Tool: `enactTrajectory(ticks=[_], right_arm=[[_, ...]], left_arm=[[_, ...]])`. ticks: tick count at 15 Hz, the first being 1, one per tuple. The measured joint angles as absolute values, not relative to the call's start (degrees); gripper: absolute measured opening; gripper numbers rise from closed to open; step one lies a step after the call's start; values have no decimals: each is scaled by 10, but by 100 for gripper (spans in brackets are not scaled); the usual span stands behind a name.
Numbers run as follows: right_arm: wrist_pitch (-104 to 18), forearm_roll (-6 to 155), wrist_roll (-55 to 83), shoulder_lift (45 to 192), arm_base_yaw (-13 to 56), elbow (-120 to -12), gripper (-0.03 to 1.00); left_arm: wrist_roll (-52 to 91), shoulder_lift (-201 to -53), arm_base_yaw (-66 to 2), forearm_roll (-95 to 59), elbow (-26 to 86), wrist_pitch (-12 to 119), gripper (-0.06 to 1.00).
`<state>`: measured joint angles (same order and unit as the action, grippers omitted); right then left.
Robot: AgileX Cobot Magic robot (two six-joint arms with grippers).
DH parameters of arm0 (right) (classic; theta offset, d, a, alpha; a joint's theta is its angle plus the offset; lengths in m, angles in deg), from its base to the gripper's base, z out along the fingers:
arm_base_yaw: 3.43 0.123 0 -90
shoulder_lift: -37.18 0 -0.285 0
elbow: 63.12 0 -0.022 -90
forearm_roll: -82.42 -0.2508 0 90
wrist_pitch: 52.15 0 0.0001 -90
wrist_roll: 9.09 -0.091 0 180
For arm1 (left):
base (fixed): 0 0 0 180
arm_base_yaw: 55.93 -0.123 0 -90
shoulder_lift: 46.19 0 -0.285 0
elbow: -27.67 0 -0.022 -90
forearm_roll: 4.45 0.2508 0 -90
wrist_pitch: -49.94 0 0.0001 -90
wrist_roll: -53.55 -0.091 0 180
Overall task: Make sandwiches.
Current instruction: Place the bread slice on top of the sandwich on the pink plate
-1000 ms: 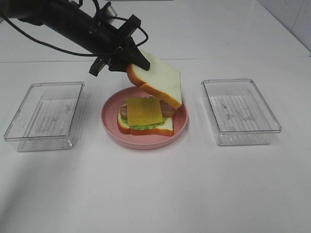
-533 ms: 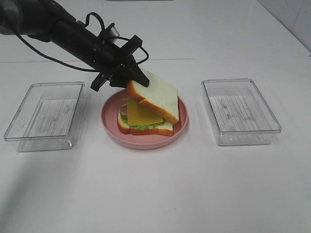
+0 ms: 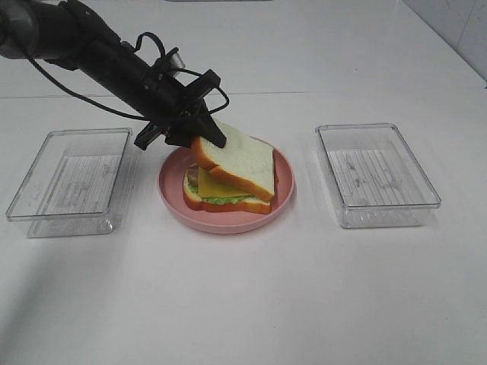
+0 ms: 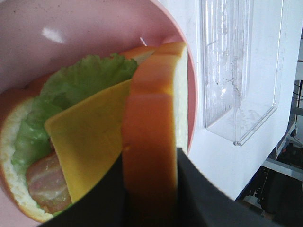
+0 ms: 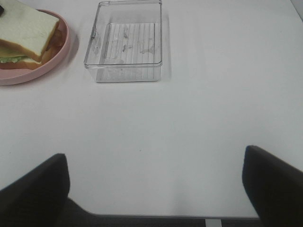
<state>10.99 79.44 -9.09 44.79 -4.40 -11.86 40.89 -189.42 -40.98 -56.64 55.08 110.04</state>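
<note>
Centrally, pink plate (image 3: 169, 199) holding sandwich, left pincer (image 3: 204, 139) clamping top bread slice (image 3: 242, 159), right pincer (image 5: 151, 189) wide apart

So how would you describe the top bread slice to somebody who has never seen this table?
Between two clear trays sits a pink plate with a sandwich. The top bread slice is the white, brown-crusted slice tilted over the cheese, pinched at one corner by the left gripper. The other slice lies flat under the lettuce.
</note>
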Motion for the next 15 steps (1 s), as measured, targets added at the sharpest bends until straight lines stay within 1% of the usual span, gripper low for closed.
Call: enactTrajectory(ticks=[4,5,6,7,9,10,11,13,15], right_arm=[[110,794,-91,448,-44,-119,95],[110,794,-91,448,-44,-119,95],[110,794,-91,448,-44,-119,95],[110,794,-91,448,-44,-119,95],[110,794,-91,448,-44,-119,95],[110,794,-91,448,-44,-119,95],[110,794,-91,448,-44,-119,95],[110,794,-91,448,-44,-119,95],[110,794,-91,448,-44,-119,95]], left_arm=[[428,-1895,-410,-549,551,1099,20],[432,-1895,-410,-542,551,1099,26],[433,-1895,-410,-529,551,1100,35],[433,-1897,-410,-513,551,1101,56],[434,-1897,-410,-503,554,1103,69],[435,-1897,-410,-497,562,1108,73],[435,-1897,-410,-495,567,1112,75],[439,-1897,-410,-493,586,1130,77],[459,-1891,-410,-458,596,1148,79]])
